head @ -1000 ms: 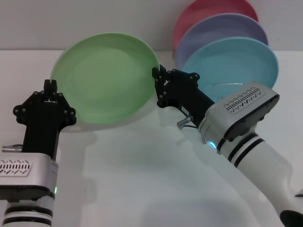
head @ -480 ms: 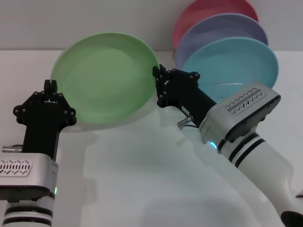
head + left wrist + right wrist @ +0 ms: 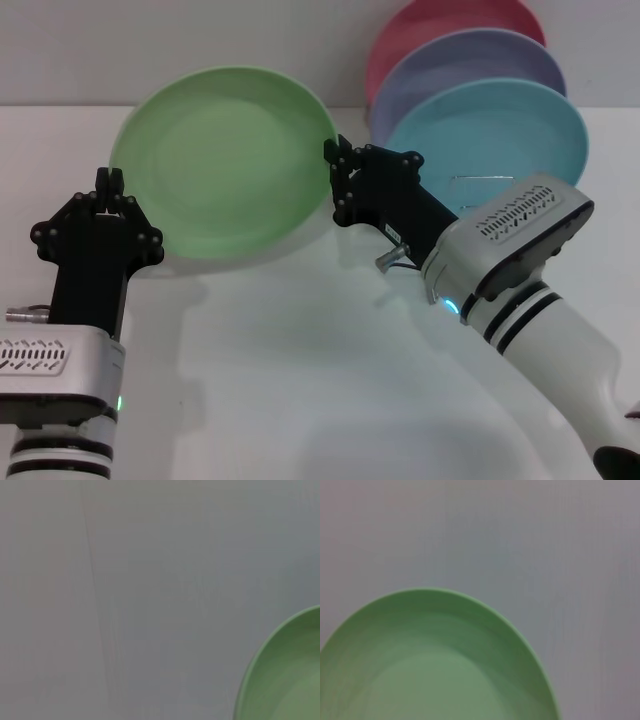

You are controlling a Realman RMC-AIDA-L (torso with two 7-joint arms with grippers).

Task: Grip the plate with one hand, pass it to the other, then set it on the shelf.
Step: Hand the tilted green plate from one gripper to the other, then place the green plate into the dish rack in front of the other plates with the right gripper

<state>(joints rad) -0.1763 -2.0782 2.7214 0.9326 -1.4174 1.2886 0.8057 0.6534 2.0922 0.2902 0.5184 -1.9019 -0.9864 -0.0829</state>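
I've got the light green plate (image 3: 225, 165) up off the white worktop (image 3: 320, 390), tilted so its face turns toward my head camera, out in the middle-left of the scene. My right gripper (image 3: 334, 182) is at the plate's right rim, fingers pinching that edge, the black body running back to the white-grey arm with its small light showing. My left gripper (image 3: 108, 185) sits at the plate's lower-left rim, the fingertips right against the edge; I cannot tell from here whether they have closed on it or are only alongside.

The left wrist camera catches just a curved slice of the green plate (image 3: 285, 680) against the grey wall. The right wrist camera shows a broad arc of the plate (image 3: 435, 665), rim and shallow bowl.

Behind the right arm, three plates stand leaning one behind another: a turquoise-blue plate (image 3: 500, 130) in front, a lavender plate (image 3: 470, 60) behind it, a pink plate (image 3: 430, 20) at the back. A bit of the thin wire shelf (image 3: 480, 180) shows against the blue one.
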